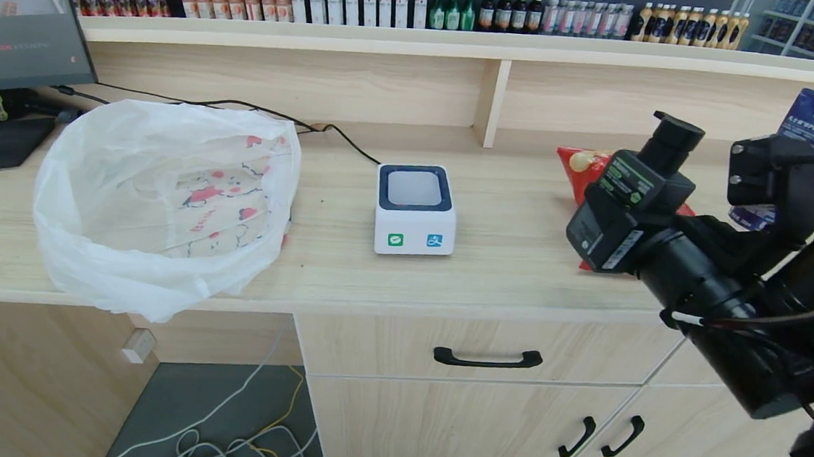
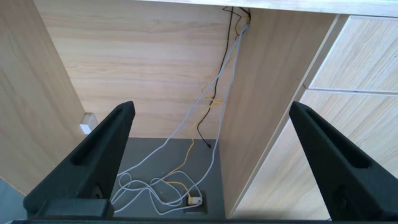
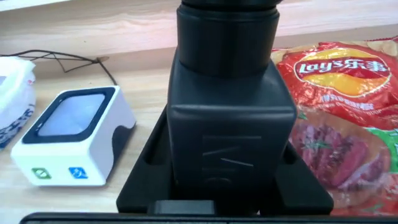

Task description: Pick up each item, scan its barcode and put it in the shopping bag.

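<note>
A pale wood shop counter [image 1: 504, 280] stands before a shelf of drinks [image 1: 424, 8]. The white shopping bag [image 1: 162, 202] sits open toward the counter's left end, and the white scanner [image 1: 415, 211] is mid-counter. Near the right end, the right gripper [image 1: 638, 239] has its fingers closed around a black bottle [image 1: 630, 202], held tilted above a red chips bag [image 1: 582, 171] lying on the counter. The left gripper [image 2: 211, 109] hangs below the counter's front edge, its fingers [image 2: 93, 162] spread wide and holding nothing, above loose cables [image 2: 168, 186] on the floor.

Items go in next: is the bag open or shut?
Open: the bag sits on the counter with its rim spread wide, and the head view looks down into it.
</note>
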`<state>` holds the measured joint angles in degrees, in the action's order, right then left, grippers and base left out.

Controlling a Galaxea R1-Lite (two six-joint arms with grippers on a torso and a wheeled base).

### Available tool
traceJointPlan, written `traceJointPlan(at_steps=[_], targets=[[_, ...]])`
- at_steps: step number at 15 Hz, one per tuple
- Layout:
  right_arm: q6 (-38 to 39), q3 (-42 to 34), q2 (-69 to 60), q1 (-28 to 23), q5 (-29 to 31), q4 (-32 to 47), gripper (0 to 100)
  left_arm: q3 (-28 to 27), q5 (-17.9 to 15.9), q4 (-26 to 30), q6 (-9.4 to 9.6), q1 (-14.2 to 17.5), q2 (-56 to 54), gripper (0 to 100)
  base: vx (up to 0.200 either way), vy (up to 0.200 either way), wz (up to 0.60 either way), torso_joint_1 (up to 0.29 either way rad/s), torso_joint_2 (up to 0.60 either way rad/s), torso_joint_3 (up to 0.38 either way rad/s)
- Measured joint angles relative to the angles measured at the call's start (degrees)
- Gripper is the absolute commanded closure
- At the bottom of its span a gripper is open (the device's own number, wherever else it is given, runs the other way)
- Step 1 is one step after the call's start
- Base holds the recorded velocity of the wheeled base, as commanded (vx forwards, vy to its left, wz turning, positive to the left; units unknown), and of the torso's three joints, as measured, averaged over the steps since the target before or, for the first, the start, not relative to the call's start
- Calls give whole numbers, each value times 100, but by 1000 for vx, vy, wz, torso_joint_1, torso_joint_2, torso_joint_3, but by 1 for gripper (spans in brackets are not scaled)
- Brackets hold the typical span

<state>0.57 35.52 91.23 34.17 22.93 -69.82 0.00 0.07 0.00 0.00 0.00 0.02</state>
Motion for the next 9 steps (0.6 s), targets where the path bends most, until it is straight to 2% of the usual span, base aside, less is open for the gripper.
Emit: traceJointPlan(at_steps=[4,7,9], targets=[[468,-428,-518,-2,-848,0,100,0,2,0,0,0,0,0,0,0,0,0,0,0],[613,-629,-719,9,-1833,2,100,0,0,2,0,0,0,0,0,0,0,0,0,0],[906,-747,-894,6,-2247,-1,100,0,0,2,0,0,0,0,0,0,0,0,0,0]])
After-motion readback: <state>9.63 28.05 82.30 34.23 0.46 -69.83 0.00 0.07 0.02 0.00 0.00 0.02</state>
